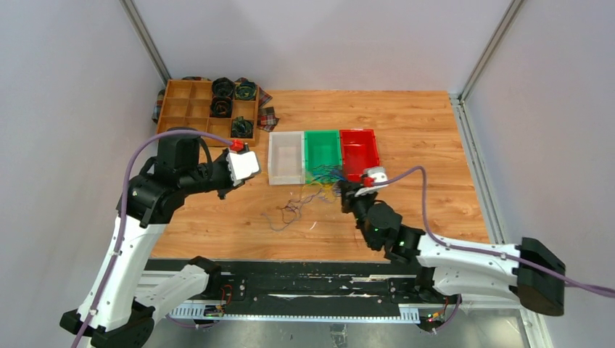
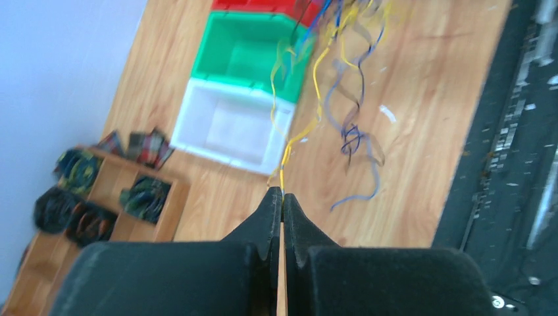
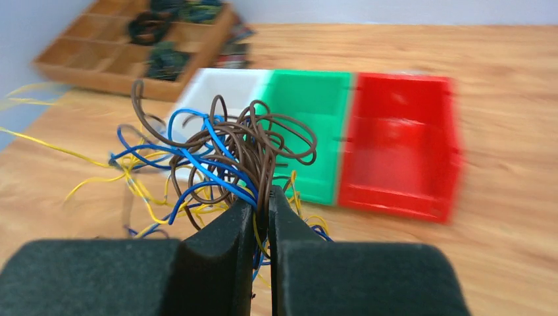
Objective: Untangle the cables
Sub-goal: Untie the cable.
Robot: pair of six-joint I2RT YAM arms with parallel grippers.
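The cables are a tangle of thin yellow, blue and brown wires in front of the green bin, with a few loose strands lying on the table nearer the arms. My right gripper is shut on a bunch of brown cables; blue cables and yellow cables loop around them. In the top view the right gripper sits at the tangle's near right edge. My left gripper is shut on one yellow cable, which runs off towards the tangle. In the top view the left gripper is held left of the white bin.
A white bin, a green bin and a red bin stand side by side mid-table. A wooden compartment tray with dark fabric coils sits at the back left. Bluish-purple strands lie on the wood.
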